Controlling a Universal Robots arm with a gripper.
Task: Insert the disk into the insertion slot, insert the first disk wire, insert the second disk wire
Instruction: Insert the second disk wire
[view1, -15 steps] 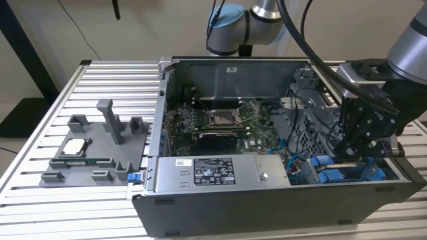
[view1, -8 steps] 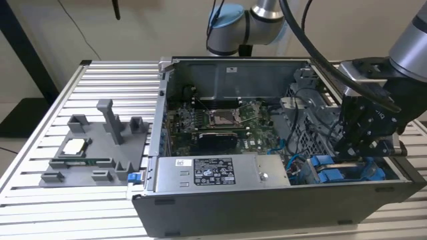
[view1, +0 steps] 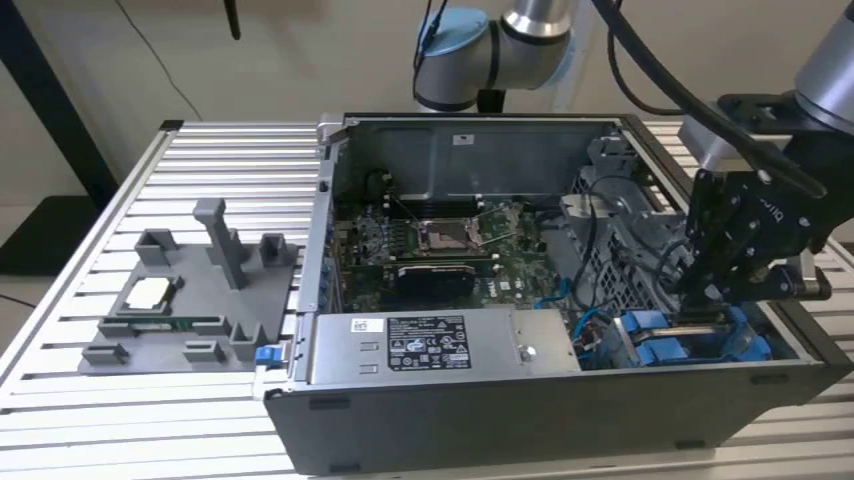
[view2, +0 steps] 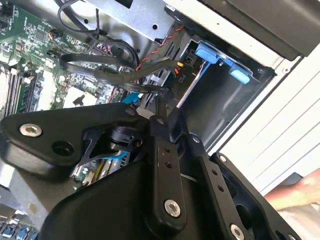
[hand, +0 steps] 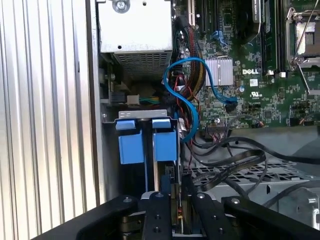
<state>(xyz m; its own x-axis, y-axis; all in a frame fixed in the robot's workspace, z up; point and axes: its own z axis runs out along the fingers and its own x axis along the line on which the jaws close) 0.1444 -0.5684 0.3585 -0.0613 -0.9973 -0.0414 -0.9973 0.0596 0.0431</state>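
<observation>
We see the arm (view1: 514, 35): silver tube links, pale blue joint caps, black cables looped alongside. Matte black gripper (view1: 697, 310); its linkage fingers (view2: 162, 165) are flat bars with silver screws and round pivots, white lettering on the body.

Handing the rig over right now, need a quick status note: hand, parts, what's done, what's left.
Hand: down inside the open PC case, at the corner bay on the exterior view's right; its gripper is partly open.
Insertion slot: directly ahead of the hand in the first wrist view, blue fittings in place.
Disk: can't be picked out with certainty, so whether it is seated is unconfirmed.
Wires: blue cable loops beside the slot; black cables lie loose over the cage near the hand.
Done/left: no wire visibly plugged in; treat both wire steps as open.
</observation>
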